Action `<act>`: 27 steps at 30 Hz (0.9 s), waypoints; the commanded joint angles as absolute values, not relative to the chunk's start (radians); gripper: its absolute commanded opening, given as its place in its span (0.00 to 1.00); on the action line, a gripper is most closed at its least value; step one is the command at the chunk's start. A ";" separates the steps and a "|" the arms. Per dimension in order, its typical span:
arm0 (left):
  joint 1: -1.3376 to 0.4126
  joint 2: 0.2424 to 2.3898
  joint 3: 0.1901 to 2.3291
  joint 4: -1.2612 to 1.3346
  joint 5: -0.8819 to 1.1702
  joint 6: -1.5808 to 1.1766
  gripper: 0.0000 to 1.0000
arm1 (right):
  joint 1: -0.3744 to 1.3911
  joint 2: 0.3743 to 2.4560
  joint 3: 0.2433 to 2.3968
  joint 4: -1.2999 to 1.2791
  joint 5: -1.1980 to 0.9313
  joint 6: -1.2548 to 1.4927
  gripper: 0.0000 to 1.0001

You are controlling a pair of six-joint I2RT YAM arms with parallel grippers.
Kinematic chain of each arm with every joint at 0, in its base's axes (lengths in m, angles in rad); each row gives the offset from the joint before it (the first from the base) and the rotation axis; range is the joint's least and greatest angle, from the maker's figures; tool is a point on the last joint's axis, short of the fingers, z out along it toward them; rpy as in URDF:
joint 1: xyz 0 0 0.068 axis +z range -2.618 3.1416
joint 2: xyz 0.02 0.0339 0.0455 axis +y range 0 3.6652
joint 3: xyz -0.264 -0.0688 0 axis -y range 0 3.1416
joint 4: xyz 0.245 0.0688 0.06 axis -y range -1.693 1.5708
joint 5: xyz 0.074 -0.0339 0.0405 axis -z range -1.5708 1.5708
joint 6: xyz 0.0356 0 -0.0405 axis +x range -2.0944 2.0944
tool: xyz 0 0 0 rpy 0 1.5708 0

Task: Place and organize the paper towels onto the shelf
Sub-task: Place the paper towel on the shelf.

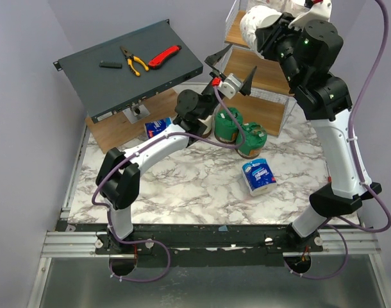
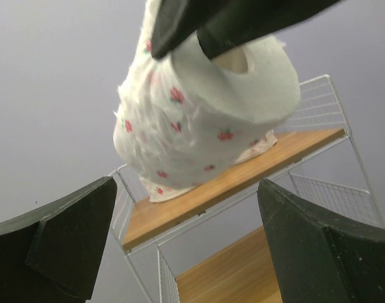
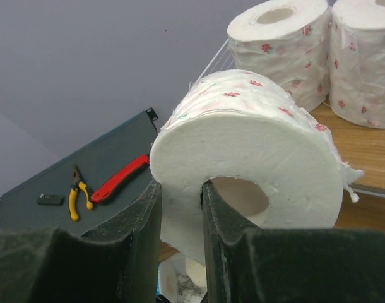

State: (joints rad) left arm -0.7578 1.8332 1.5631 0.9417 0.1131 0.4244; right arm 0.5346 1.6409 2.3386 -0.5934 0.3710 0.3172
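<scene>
Two white pink-printed paper rolls [image 3: 287, 50] stand on the top wooden tier of the white wire shelf [image 3: 369, 151]; right tool [image 3: 180, 189] clamps a third roll [image 3: 255, 145], left tool [image 2: 186, 189] stands apart

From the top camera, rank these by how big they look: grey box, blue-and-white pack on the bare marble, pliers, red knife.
1. grey box, by far
2. blue-and-white pack
3. red knife and pliers: they look about alike, so they are not ranked

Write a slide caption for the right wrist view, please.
Right gripper pinching the wall of a pink-printed paper roll, two similar rolls standing on the shelf behind.
</scene>
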 commanded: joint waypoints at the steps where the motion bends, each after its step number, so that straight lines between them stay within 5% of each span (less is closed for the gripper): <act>1: -0.777 1.858 1.639 0.975 0.131 0.458 0.99 | 0.538 1.635 2.359 -0.609 0.330 0.348 0.23; 27: -0.793 2.067 1.951 0.848 0.205 0.465 0.92 | 0.538 1.665 2.341 -0.549 0.316 0.374 0.24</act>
